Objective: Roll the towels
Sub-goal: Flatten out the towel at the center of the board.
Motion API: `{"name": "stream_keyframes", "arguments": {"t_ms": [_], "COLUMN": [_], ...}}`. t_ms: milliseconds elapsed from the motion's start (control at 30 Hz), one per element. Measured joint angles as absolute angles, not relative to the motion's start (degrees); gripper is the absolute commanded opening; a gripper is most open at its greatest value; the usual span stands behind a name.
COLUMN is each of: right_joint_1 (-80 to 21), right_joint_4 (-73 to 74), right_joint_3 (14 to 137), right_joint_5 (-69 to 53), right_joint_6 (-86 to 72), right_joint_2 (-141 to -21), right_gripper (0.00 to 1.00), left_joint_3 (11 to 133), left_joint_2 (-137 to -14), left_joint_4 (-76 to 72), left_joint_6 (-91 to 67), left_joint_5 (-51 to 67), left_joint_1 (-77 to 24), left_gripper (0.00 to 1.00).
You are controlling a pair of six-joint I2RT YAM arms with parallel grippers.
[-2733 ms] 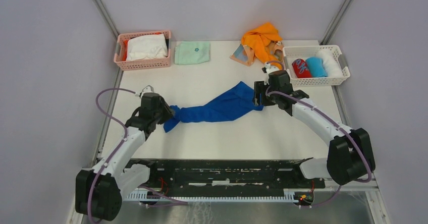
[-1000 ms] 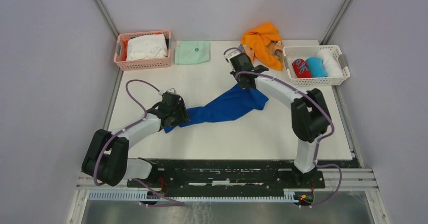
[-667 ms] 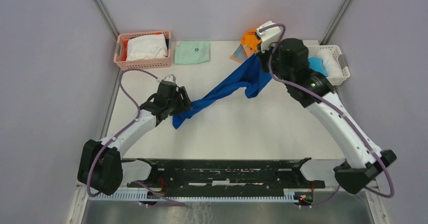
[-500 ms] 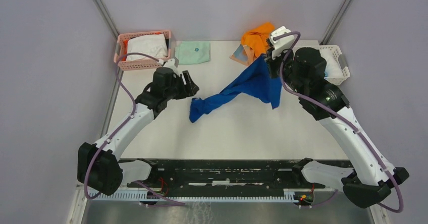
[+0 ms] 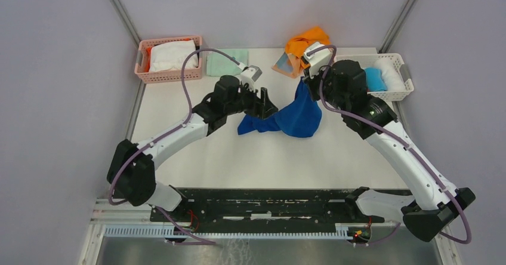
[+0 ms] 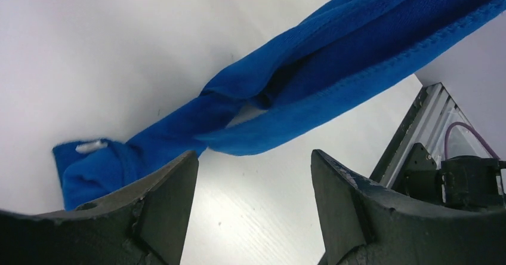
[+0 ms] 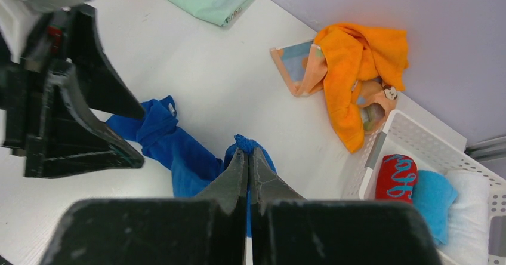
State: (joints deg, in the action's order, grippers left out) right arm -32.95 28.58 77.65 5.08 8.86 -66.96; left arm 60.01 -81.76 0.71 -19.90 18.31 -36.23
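Pinch with the gaping, empty left hand (image 5: 267, 105) a free corner of the blue towel (image 5: 289, 119), dangling from the tightly clamped right hand (image 7: 249, 153) onto mid-worktop (image 5: 238, 151), then spread flat before rolling.

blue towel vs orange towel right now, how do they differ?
Grip: the blue towel is pinched at one corner by the right gripper; the orange towel is touched by neither gripper.
Pose: the blue towel hangs twisted from that corner, low end on the table; the orange towel lies in a crumpled heap.
Place: blue towel mid-table; orange towel at the far edge, partly over the peach patterned towel.
Shared: plain colour, neither rolled.
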Motion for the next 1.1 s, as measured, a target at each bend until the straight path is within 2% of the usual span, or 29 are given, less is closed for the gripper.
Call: {"name": "stream_keyframes", "arguments": {"t_ms": [300, 667, 1033, 1100], "right_joint_1": [-32.95, -32.95, -32.95, -32.95], "right_joint_4": [27.88, 27.4, 27.44, 27.44], "right_joint_3": [74.48, 71.4, 71.31, 71.31], "right_joint_5": [2.7, -0.08, -1.52, -1.52], "right_joint_6": [8.91, 9.32, 8.82, 8.75], "right_joint_2": [-62.24, -56.27, -53.56, -52.27], "right_gripper": [0.0, 0.0, 0.01, 0.01], "left_joint_3": [70.13, 71.0, 75.2, 75.2], "left_joint_2": [-95.48, -97.91, -109.25, -112.03], "left_joint_4": [-6.37, -13.34, -17.96, -17.98], "left_joint_6": [-15.35, -13.56, -12.95, -12.73], "left_joint_5": [19.7, 24.43, 22.37, 21.96], "left_joint_1": [-41.23, -42.89, -45.6, -45.6], "left_gripper": [0.76, 0.75, 0.62, 0.57]}}
